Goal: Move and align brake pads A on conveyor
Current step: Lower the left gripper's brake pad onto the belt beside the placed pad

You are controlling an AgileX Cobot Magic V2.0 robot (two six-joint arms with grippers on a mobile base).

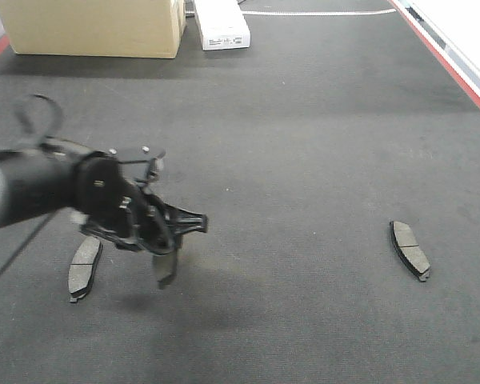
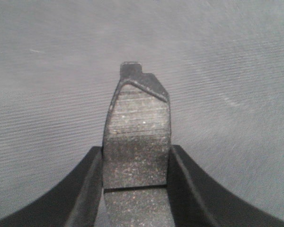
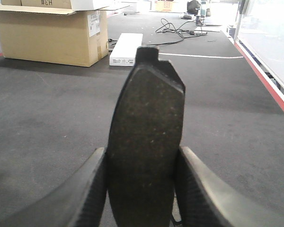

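Note:
My left gripper (image 1: 163, 246) is shut on a dark grey brake pad (image 1: 166, 267), which hangs end-down just above the conveyor (image 1: 304, 160). In the left wrist view this pad (image 2: 137, 127) stands between both fingers, its groove showing across the middle. A second pad (image 1: 85, 268) lies flat on the belt just left of the held one. A third pad (image 1: 410, 250) lies alone at the right. The right gripper (image 3: 144, 184) is out of the front view; its wrist view shows it shut on another pad (image 3: 146, 132) held upright over the belt.
A cardboard box (image 1: 92, 26) and a flat white box (image 1: 221, 24) stand at the far end of the belt. The red side edge (image 1: 456, 76) runs along the right. Cables (image 3: 180, 30) lie beyond the white box (image 3: 125, 47).

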